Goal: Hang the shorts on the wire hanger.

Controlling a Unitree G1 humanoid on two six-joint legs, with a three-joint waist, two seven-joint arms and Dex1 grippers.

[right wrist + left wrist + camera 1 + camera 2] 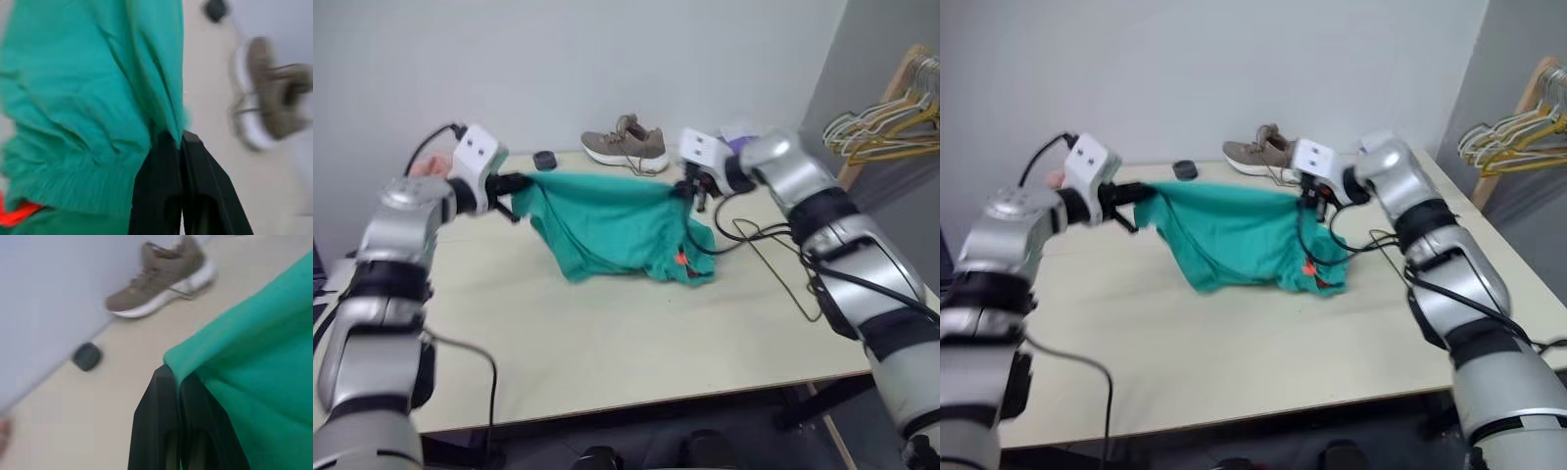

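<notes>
The teal-green shorts (607, 225) hang stretched between my two grippers above the beige table (607, 333), and their lower part with the orange drawstring (681, 258) rests on the tabletop. My left gripper (521, 184) is shut on the shorts' left corner, seen close in the left wrist view (171, 374). My right gripper (690, 188) is shut on the right corner, also seen in the right wrist view (171, 138). The thin wire hanger (781, 284) lies flat on the table to the right of the shorts, partly mixed with my arm's black cables.
A brown shoe (625, 145) and a small black round object (544, 159) sit at the table's back edge near the wall. A pink cloth (433, 164) lies behind my left wrist. A bunch of pale and yellow hangers (886, 127) hangs at the far right.
</notes>
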